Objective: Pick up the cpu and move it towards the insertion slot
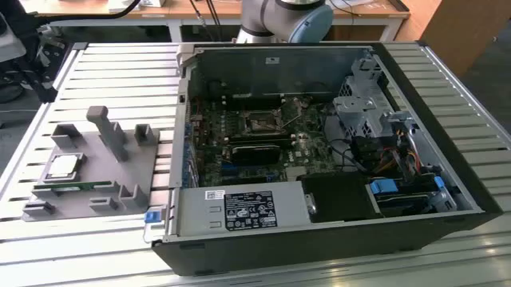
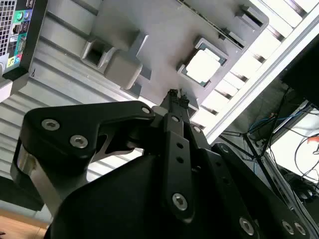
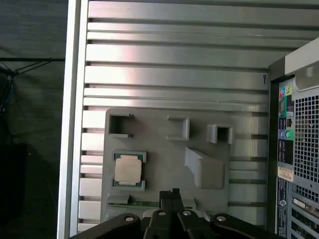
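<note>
Slatted table (image 1: 119, 72) bears a tray (image 1: 88, 173); the cpu (image 1: 64, 166) sits in its recess, well apart from the slot (image 1: 262, 124); we find the gripper (image 3: 171, 194) pinched together, empty, near the tray; we judge a clean pick needs it opened square over the cpu.

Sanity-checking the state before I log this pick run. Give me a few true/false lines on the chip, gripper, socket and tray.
1. The chip lies in its holder on the gray tray, outside the computer case. True.
2. The gripper is carrying the chip. False: in both wrist views it hangs over the tray with nothing in it, and the chip lies free in its holder.
3. The chip is already seated in the socket. False: the socket shows a dark centre, and the chip is on the tray.
4. A green memory stick lies on the tray beside the chip. True.
</note>
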Robot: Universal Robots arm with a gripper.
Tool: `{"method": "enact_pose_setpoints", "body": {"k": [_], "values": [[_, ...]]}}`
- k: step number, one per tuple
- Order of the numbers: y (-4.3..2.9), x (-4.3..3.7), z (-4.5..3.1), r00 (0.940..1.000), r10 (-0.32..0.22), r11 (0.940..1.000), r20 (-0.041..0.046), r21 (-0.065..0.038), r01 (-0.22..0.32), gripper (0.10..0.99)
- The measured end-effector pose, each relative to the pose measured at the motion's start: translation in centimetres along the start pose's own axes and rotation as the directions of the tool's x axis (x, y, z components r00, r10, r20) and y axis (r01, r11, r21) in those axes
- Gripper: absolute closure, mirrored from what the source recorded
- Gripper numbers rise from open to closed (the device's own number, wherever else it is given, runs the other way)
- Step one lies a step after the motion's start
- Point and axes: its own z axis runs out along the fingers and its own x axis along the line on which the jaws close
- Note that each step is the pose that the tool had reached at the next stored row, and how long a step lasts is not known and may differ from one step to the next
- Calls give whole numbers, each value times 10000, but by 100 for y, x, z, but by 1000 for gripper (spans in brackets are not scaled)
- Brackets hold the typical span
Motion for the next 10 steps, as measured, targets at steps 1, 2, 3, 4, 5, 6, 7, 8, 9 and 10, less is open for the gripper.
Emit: {"method": "enact_pose_setpoints", "body": {"k": [1,2,3,4,5,6,7,8,9,10], "values": [[0,0,0,10000,0,10000,0,0,0,980],[0,0,0,10000,0,10000,0,0,0,980],[0,0,0,10000,0,10000,0,0,0,980],[0,0,0,10000,0,10000,-1,0,0,980],[0,2,-1,10000,0,10000,-2,1,0,980],[0,6,-1,10000,0,10000,-2,1,0,980],[1,14,1,10000,1,10000,0,0,-1,980],[1,25,1,10000,1,10000,0,1,-1,980],[1,39,2,10000,0,10000,0,0,0,980],[1,56,3,10000,0,10000,-1,1,0,980]]}}
